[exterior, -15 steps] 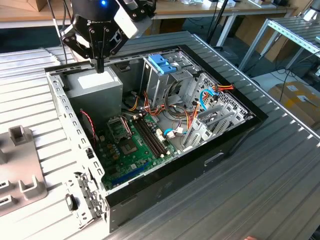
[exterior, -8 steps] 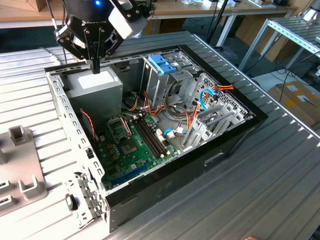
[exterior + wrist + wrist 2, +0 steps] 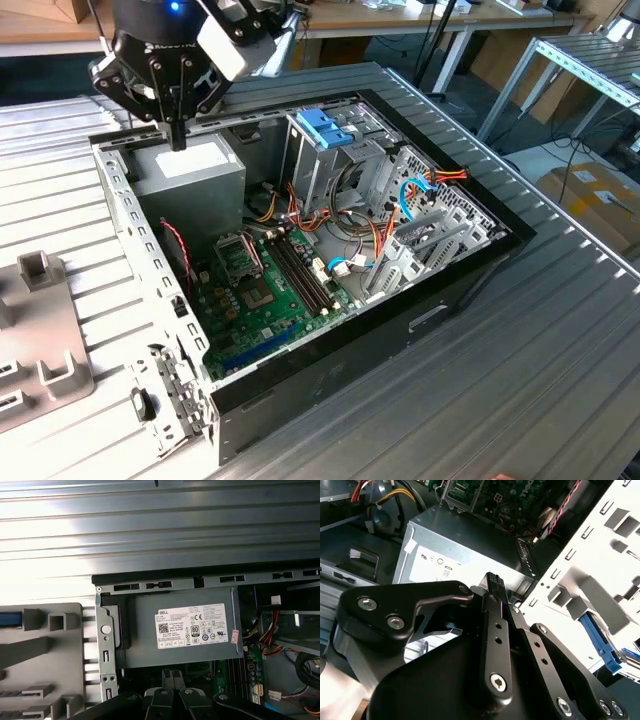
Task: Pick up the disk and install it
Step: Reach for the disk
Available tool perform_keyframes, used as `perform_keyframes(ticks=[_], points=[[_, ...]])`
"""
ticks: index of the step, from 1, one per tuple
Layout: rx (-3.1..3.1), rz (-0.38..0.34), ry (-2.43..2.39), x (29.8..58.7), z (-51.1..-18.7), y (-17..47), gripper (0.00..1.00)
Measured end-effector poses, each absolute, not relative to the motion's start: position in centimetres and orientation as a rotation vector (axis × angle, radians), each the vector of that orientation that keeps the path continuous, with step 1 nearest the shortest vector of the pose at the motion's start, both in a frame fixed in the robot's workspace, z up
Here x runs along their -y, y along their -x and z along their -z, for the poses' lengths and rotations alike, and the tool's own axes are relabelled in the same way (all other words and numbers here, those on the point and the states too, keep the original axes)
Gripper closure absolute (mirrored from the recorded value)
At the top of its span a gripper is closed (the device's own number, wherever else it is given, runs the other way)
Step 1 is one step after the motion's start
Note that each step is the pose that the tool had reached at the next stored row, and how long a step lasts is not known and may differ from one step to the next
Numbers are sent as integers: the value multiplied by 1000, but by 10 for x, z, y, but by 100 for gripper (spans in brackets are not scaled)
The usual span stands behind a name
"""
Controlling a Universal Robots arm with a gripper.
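Claw (image 3: 178, 138): clenched on nothing; in both wrist views the fingertips (image 3: 492, 582) are pressed together with no gap.
Claw position: low over the grey power supply box (image 3: 195, 172), at one corner of the open computer case (image 3: 480, 262). Whether the tip touches the box I cannot tell.
Disk: not in the claw. A blue strip (image 3: 10, 619) lodged in the grey fixture (image 3: 50, 650) is probably one of its rails, though I cannot be sure, and its labelled face cannot be made out.
Fixture: on the ribbed metal table (image 3: 560, 330), just beside the case's perforated side wall (image 3: 130, 240), towards the exterior view's left.
Drive cage (image 3: 320, 165): upright inside the case, well apart from the claw, with a blue latch (image 3: 325, 125) on top.
Cables (image 3: 400, 200): orange, yellow and blue, bunched just beside the cage.
Motherboard (image 3: 265, 280): flat on the case floor, between the power supply box and the case's near end.
Progress: by my judgement, the pick-up is not yet done.
Risk, travel: the claw sits low over the case, so a sideways move without rising could strike the side wall.
Risk, grasp: clenched fingers would push the disk rather than take it.
Risk, install: loose cables could snag the disk, and tilted rails could jam in the cage.
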State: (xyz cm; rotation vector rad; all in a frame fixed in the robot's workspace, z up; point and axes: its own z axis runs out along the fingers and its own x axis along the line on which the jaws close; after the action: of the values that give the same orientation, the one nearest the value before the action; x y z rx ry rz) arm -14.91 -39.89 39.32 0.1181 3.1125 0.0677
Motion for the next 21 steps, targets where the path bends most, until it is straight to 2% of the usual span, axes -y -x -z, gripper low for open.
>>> perform_keyframes(ticks=[21], points=[[-3113,-68,-118,399,-393,166,89]])
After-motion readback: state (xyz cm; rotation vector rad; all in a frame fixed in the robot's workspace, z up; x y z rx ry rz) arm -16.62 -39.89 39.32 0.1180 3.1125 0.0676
